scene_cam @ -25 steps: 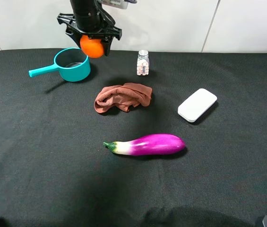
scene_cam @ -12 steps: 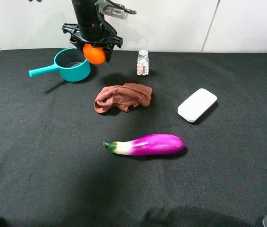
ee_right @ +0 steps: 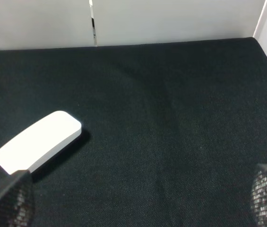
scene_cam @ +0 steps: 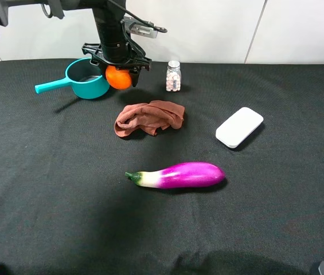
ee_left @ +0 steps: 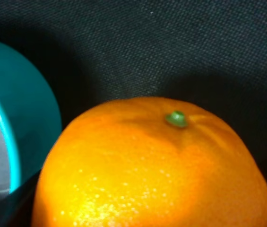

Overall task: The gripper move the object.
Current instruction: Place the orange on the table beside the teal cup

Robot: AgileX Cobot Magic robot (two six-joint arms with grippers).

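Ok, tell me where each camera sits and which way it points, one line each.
Exterior high: mounted high, looking down on the black table; shows the left tool shut on the orange.
Left wrist: close on the orange, teal pot beside it; no tool visible.
Right wrist: high over the table, facing the white wall and white case; open right tool shows its fingertips.
Shared: orange and pot in the first two; case in first and third.

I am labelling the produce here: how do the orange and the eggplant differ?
The orange is round and bright orange; the eggplant is long and purple, whitening toward its green stem. The orange is gripped in the left claw beside the teal pot; the eggplant lies free on the black table. Both have glossy skin.
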